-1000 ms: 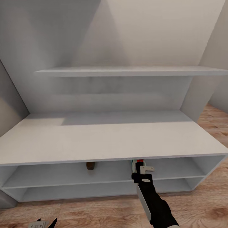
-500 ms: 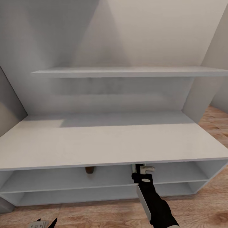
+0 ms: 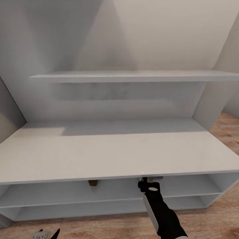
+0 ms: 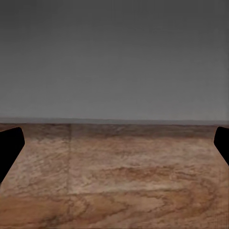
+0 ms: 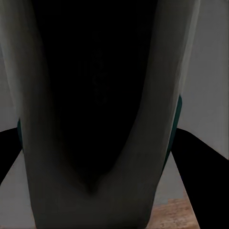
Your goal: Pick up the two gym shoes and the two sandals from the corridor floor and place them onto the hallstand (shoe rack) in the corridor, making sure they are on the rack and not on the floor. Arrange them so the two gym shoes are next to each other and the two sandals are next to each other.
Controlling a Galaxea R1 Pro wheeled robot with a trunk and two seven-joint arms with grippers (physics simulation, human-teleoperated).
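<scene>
shoe: white gym shoe (image 5: 95,109) fills the right wrist view, dark opening facing the camera, green at its sides; from the head it is hidden under the rack top, so it sits at the upper shelf tier
right gripper: (image 3: 150,180) reaching under the front edge of the shoe rack (image 3: 109,151); seems clamped on the shoe, judging by how close the shoe is in the wrist view; fingers visible on either side of it
step: likely placing this shoe on the upper tier
next move: lower until the sole rests on the shelf, then let go and pull straight back without dragging it off the edge
sandal: small brown tip (image 3: 93,182) on the same tier, to the left, well apart from the gripper; probably a sandal, too little shows to be sure
left gripper: (image 4: 114,157) idle low over the wood floor (image 4: 114,181), fingers spread wide, nothing between them
hidden: other shoe and sandal; whether the shoe touches the shelf yet; shelf depth behind the top board
</scene>
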